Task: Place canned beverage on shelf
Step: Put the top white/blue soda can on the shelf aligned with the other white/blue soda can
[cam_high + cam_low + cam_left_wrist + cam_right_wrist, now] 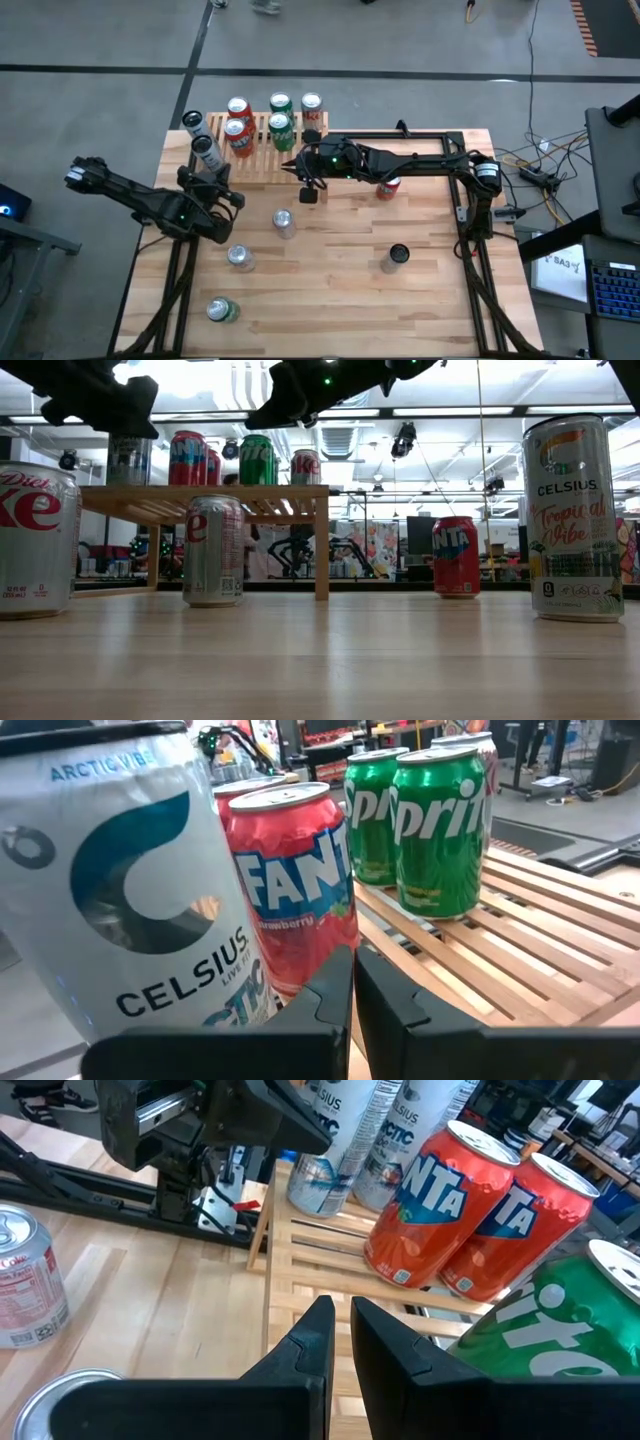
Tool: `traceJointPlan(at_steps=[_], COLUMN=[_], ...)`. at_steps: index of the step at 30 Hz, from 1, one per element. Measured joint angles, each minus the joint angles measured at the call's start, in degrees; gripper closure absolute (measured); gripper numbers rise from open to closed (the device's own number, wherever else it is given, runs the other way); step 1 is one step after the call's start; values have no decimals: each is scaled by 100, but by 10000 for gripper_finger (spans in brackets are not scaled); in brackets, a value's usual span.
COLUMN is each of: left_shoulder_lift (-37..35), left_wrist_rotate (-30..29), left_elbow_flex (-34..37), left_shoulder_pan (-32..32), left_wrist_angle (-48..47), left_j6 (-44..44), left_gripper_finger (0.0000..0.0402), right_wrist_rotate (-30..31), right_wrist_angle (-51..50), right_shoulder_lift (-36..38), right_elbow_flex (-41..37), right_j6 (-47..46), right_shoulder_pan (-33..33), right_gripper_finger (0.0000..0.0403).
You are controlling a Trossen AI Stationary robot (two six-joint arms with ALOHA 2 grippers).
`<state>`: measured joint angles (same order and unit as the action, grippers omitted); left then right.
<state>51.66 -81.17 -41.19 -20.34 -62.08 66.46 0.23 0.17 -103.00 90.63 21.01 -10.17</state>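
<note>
Wooden planking is making up the counter (340, 300), which is sitting on grey floor with cables trailing off its right side. At the far left edge the shelf (258, 162) is already carrying a white Celsius can (206, 153), another behind it, two red Fanta cans (240, 136), two green Sprite cans (281, 131) and a red-and-white can (311, 108) at the back.

Going from left to right, the left gripper (222, 185) is hanging just beside the shelf's left front corner, next to the white Celsius can, with its fingers pressed together and nothing between them. The right gripper (308, 188) is reaching across from the right, hovering over the shelf's front edge near the Sprite cans, its fingers nearly closed and likewise empty.

Cans are waiting on the counter: a Diet Coke can (284, 224) in front of the shelf, a silver-topped can (240, 258), a green can (222, 311) nearest the front, a small red Fanta can (388, 186) under the right arm, and a tall Celsius can (396, 257) farther right.

Both grippers are working close to a crowded shelf, so a careless swing could be knocking a standing can over. Free slat space is looking tight, and a new can set too near the edge could be tipping off.
</note>
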Motion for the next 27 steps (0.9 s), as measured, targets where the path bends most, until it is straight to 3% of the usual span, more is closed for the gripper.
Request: traceJointPlan(at_steps=[12,27], left_shoulder_lift=[-200,-561], left_wrist_rotate=[258,1134], left_elbow_flex=[7,-43], left_shoulder_pan=[0,20], left_wrist_angle=[-620,-1302], left_j6=[33,610], left_gripper_finger=[401,401], right_wrist_rotate=[1,13], right_wrist_angle=[-50,-159], right_shoulder_lift=[0,0], right_elbow_flex=[0,0], right_j6=[-37,-40], right_shoulder_pan=[1,0], right_gripper_finger=[376,376])
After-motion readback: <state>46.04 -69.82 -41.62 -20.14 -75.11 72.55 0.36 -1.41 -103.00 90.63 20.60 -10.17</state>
